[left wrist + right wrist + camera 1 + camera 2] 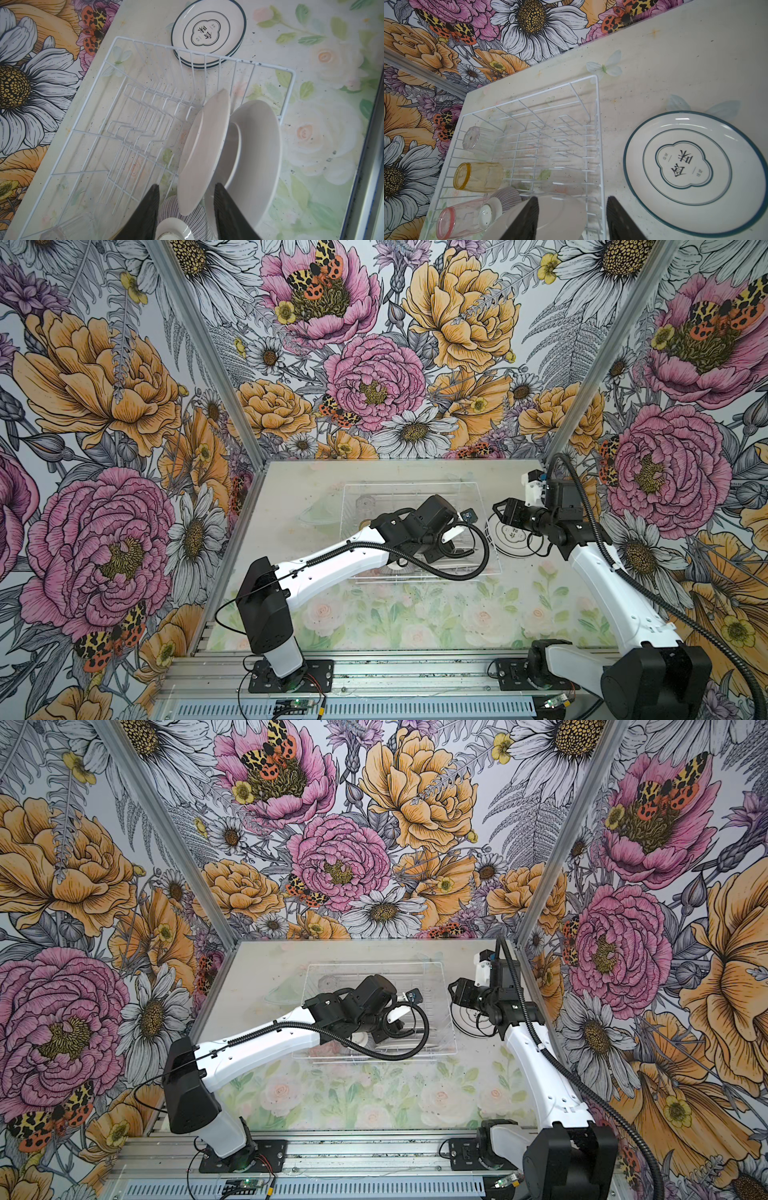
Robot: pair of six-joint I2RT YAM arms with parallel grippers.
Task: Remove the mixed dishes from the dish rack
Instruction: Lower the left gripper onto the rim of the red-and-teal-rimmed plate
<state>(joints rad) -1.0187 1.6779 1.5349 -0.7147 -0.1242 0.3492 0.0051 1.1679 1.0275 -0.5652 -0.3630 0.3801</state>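
An upright plate point(204, 145) in the dish rack point(133, 133) is below the left fingers point(149, 209), parted and holding nothing. Its rim should be centred, gripped firmly, then lifted straight clear of the prongs point(158, 93). The right fingers point(527, 220) are held apart, empty.

The bowl point(172, 220) lies in the dish rack point(133, 116) just below the left claw point(188, 209), and two plates point(204, 145) stand on edge in the rack just ahead of it. Beside the right claw point(572, 220), outside the rack, a plate stack point(685, 166) rests on the table point(654, 72); three tumblers point(479, 176) lie in the rack across from that claw
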